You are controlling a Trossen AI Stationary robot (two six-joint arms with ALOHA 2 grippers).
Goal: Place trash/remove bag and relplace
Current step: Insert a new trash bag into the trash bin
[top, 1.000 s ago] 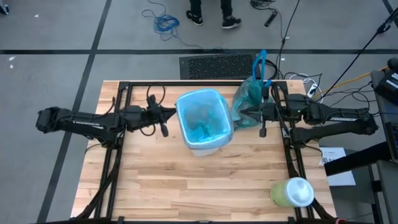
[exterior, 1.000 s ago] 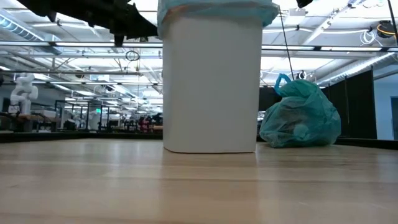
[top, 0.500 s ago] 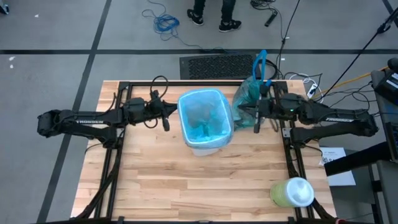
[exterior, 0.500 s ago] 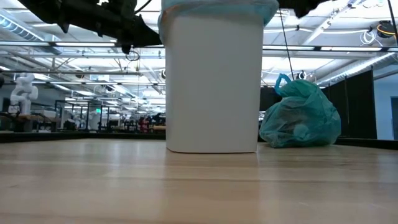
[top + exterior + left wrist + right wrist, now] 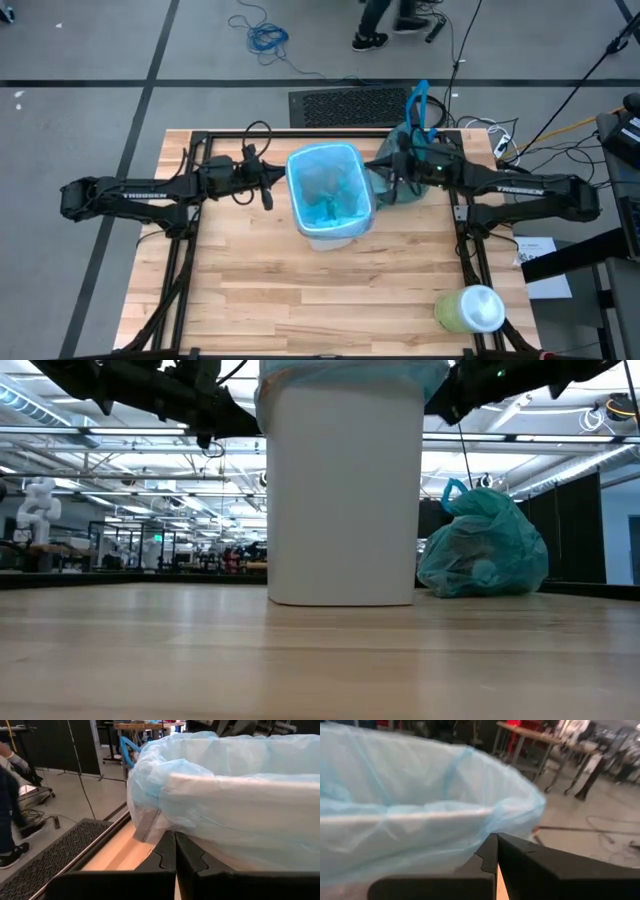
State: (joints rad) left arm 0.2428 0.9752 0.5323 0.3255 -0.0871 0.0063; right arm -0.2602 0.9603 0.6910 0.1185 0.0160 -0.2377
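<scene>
A white bin [image 5: 326, 232] stands mid-table, lined with the pale sky-blue bag [image 5: 322, 175], whose edge folds over the rim [image 5: 165, 780]. The teal-green bag [image 5: 482, 545], full and bunched at its top with a blue loop handle [image 5: 420, 105], sits on the table at the far right of the bin. My left gripper [image 5: 265, 198] is shut and hangs level beside the bin's left rim [image 5: 175, 851]. My right gripper [image 5: 376, 172] is shut and level at the bin's right rim [image 5: 497, 851], in front of the teal bag. The trash is hidden.
A pale-green container with a white top [image 5: 470, 308] lies at the table's near right corner. Black frame rails [image 5: 180, 250] run along both table sides. A person's feet [image 5: 372, 38] and cables show on the floor beyond the far edge.
My right gripper has swung toward the far edge and leftward, sinking a little, from beside the teal bag to the bin's right rim. My left gripper has shifted slightly toward the far edge beside the bin. Both have stayed shut.
</scene>
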